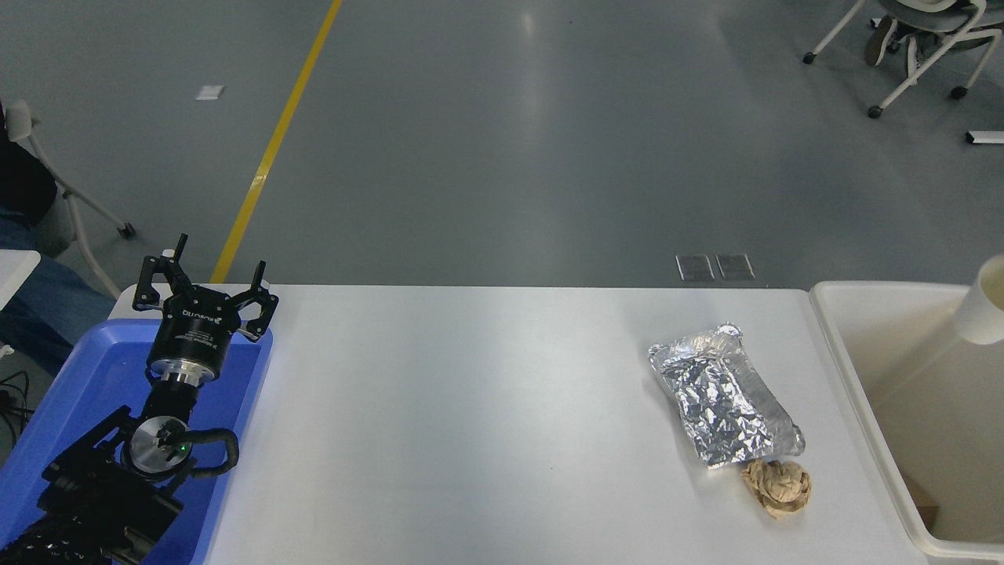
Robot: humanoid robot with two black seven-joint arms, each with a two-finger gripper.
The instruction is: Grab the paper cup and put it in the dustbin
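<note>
The paper cup (983,303) is a small white tapered cup at the picture's right edge. It is tilted, with its rim cut off by the frame. It is over the inside of the dustbin (845,369), a large cream-white tub at the table's right end. What holds the cup is out of view. My right arm and gripper do not show. My left gripper (212,275) is open and empty, parked over the blue tray at the lower left.
A crinkled silver foil pouch (725,396) lies on the white table, left of the dustbin. A crumpled brown paper ball (778,486) lies just below it. The blue tray (235,439) sits at the table's left end. Chairs stand on the grey floor beyond.
</note>
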